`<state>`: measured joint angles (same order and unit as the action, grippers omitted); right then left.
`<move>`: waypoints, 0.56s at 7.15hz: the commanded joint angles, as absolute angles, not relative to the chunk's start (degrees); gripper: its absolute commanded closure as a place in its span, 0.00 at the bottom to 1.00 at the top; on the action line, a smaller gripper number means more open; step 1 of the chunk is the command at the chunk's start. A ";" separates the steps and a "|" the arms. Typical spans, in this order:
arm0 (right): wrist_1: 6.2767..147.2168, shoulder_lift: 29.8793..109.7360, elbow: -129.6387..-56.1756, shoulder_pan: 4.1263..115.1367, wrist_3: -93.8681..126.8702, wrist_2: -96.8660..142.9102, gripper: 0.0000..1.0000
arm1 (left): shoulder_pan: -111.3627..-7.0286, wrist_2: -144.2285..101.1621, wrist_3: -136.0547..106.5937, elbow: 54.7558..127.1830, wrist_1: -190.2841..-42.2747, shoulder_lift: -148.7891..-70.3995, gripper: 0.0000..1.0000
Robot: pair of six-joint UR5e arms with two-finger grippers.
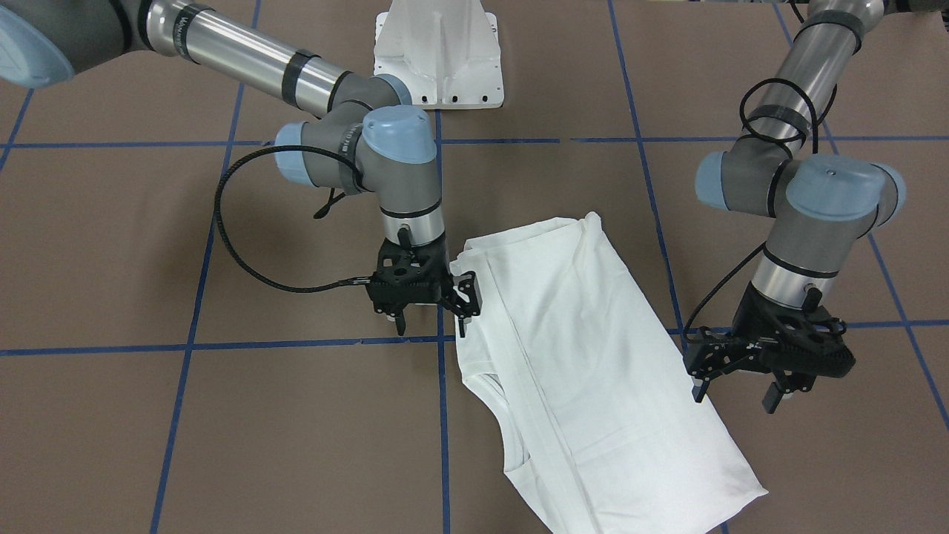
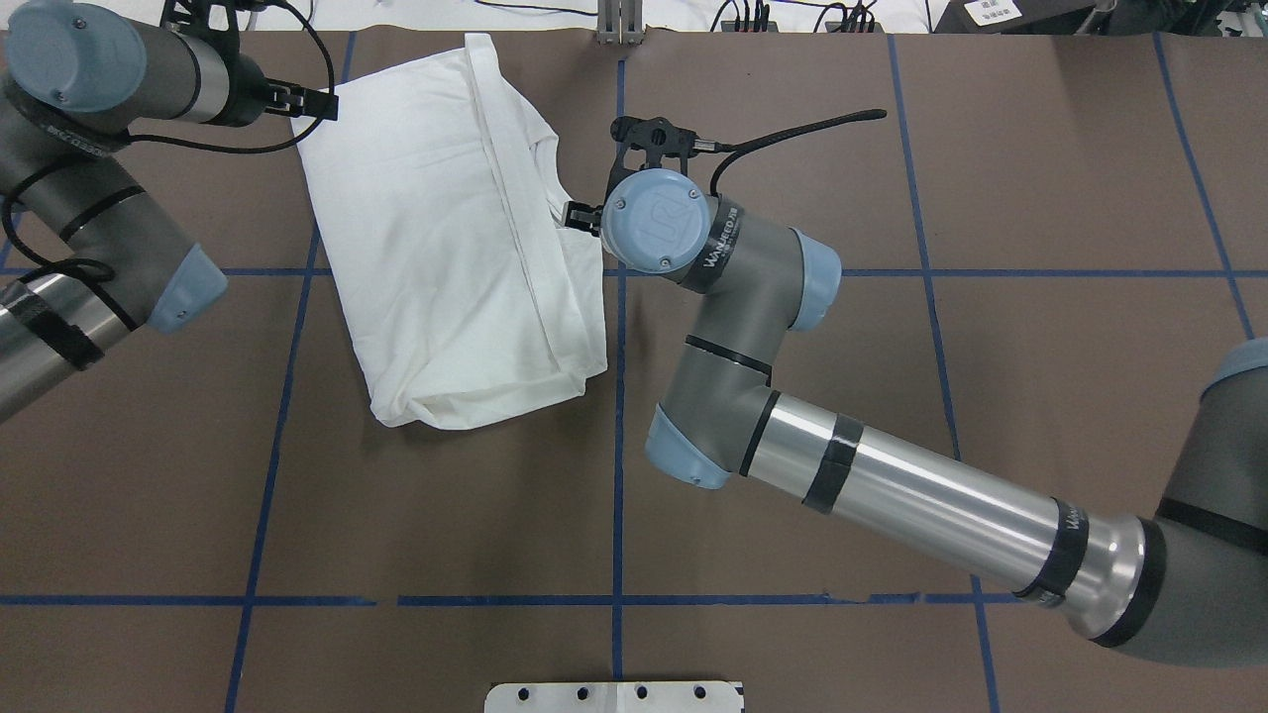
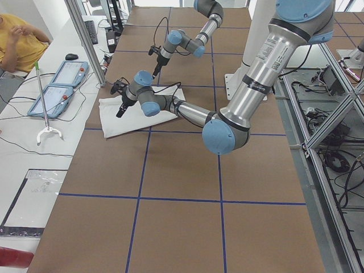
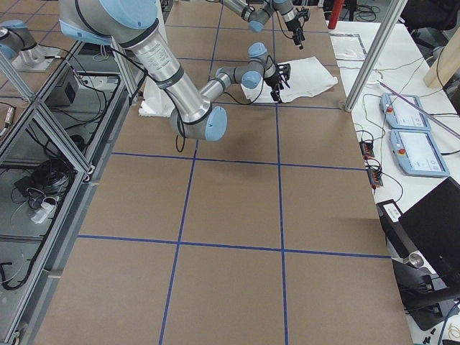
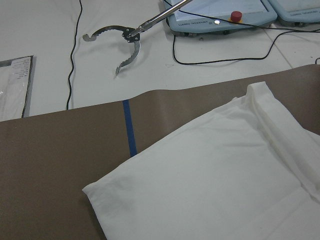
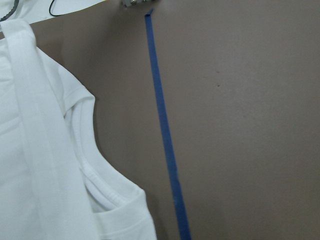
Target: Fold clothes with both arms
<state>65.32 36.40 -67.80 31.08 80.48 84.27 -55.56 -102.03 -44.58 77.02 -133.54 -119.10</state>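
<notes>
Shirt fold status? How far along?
Done: T-shirt lies folded crosswise into a broad panel, no sleeves sticking out. In hand: nothing; right gripper near the collar and left gripper beside the opposite long edge, both open. Left: likely the lengthwise fold.

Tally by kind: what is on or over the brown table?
Shirt: 1
Arms (left arm, right arm): 2
Pedestal base: 1
Total: 4
</notes>
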 commanded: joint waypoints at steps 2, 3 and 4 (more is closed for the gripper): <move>61.44 30.41 -56.44 28.83 81.74 80.96 0.29 | -55.37 -102.22 -44.65 78.13 -133.77 -118.13 0.00; 61.52 30.50 -55.73 28.57 80.96 79.82 0.33 | -55.37 -102.22 -44.65 78.13 -133.77 -118.12 0.00; 61.52 30.59 -55.55 28.56 79.47 79.72 0.36 | -55.37 -102.13 -44.65 78.05 -133.77 -118.04 0.00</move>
<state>61.56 30.60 -56.16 28.70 80.81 80.23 -55.38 -102.20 -44.65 78.10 -133.77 -118.11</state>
